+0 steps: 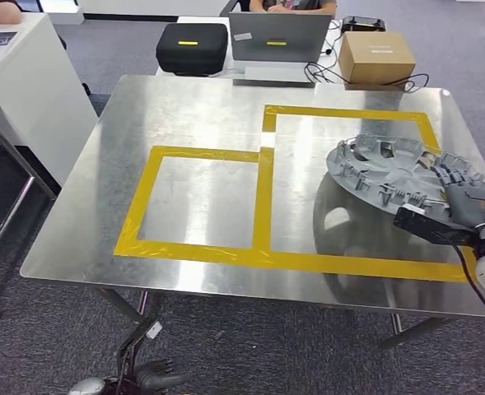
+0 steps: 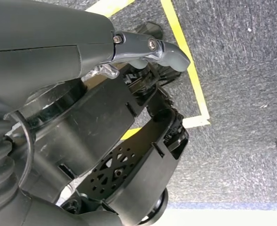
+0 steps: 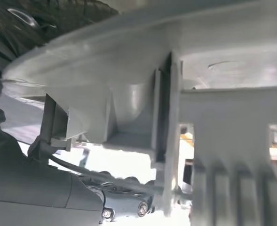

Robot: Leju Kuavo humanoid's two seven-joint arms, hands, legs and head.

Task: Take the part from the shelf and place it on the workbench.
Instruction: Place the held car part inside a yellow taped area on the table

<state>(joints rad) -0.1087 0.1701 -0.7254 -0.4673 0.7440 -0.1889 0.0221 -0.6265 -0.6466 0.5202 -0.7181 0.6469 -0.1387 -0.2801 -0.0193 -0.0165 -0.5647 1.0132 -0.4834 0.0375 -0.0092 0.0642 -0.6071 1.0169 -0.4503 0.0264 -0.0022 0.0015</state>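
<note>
Behind the workbench [image 1: 165, 107]: laptop [image 1: 279, 37], box [image 1: 376, 56]

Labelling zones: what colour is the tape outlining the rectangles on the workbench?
Yellow tape on the workbench; clearest in the head view.

workbench: shiny brushed sheet-metal top [image 1: 189, 107], reflective, centre of frame
tape: glossy yellow tape outlines [image 1: 263, 206] on it
part: round grey matt plastic ribbed disc [image 1: 376, 169], right
box: matt brown cardboard box [image 1: 376, 56], upper right
case: black fabric-look hard case [image 1: 192, 48], top
floor: rough grey carpet [image 1: 34, 329]

Right hand [image 1: 469, 197] fingers under part [image 1: 382, 164]
</note>
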